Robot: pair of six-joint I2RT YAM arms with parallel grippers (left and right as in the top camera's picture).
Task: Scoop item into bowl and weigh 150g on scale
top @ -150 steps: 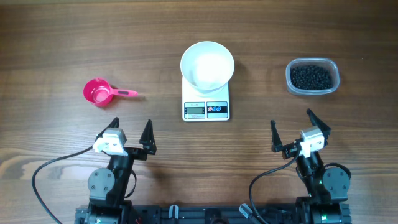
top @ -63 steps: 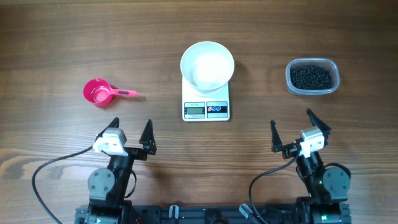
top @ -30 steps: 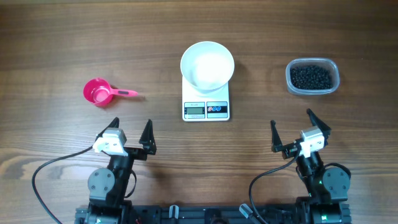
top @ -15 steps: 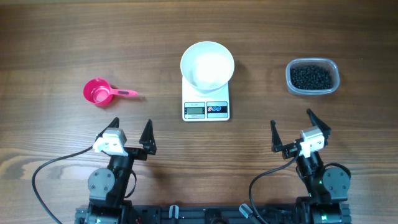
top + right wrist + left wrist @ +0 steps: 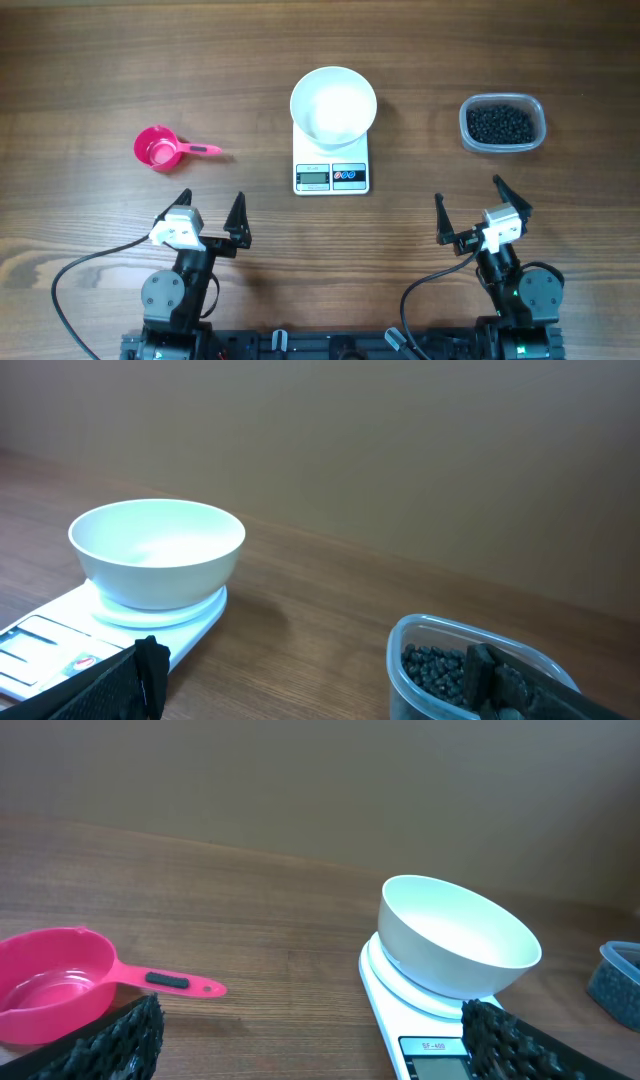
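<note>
Overhead: bowl (image 5: 333,103) sitting empty on scale (image 5: 331,172); tub (image 5: 464,126) holding beads (image 5: 500,123); left gripper (image 5: 210,205), right gripper (image 5: 468,195) resting fingers apart, all unchanged.

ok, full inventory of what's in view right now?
bowl: one, white, empty, sitting on the scale
scale: one, white, table centre, display facing the robot
beads: many, black, inside the tub
tub: one, clear plastic, far right of the table
scoop: one, pink, left of the scale, handle pointing right, empty
table: one, brown wood, under everything
cables: two, black, looping by each arm base
left hand: one, black fingers, open, near edge, short of the scoop
right hand: one, black fingers, open, near edge, short of the tub
</note>
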